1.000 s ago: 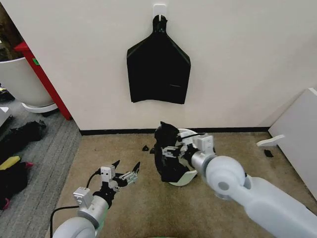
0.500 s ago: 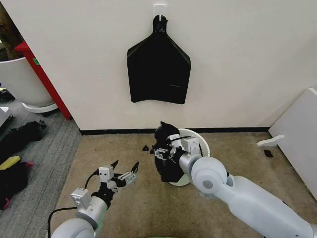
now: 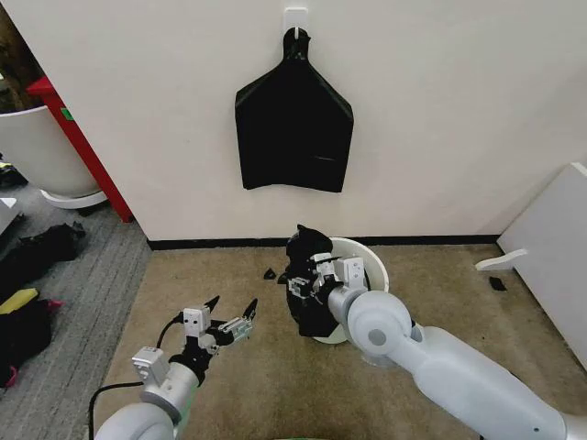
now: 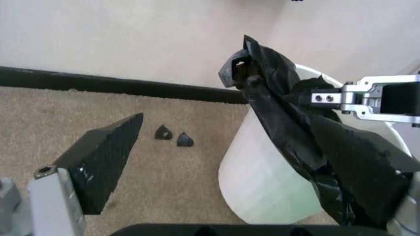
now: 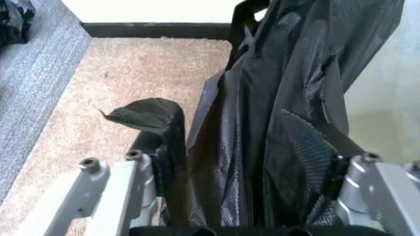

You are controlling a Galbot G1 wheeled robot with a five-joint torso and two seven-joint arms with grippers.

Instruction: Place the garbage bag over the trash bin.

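Note:
The cream-white trash bin (image 3: 371,261) stands on the tan carpet close to the wall. The black garbage bag (image 3: 316,316) hangs crumpled over the bin's left rim and down its outer side, one corner sticking up. My right gripper (image 3: 308,282) is at that rim, closing on a bunch of the bag. The right wrist view has the garbage bag (image 5: 282,73) packed between the right gripper (image 5: 243,157) pads, beside the bin wall (image 5: 387,98). My left gripper (image 3: 235,306) hovers open and empty over the carpet, left of the bin. From the left wrist, the bag (image 4: 288,128) drapes the bin (image 4: 262,177).
A flat bunch of black bags (image 3: 293,128) hangs from a wall hook above the bin. Two black scraps (image 3: 270,273) lie by the baseboard. A large white planter (image 3: 32,147) and red post (image 3: 78,137) stand far left, and a white panel (image 3: 550,247) leans at right.
My right arm has swung left and nearer, its elbow now beside the bin, while the gripper stays on the bag. More of the bin's rim shows. The left gripper has barely moved.

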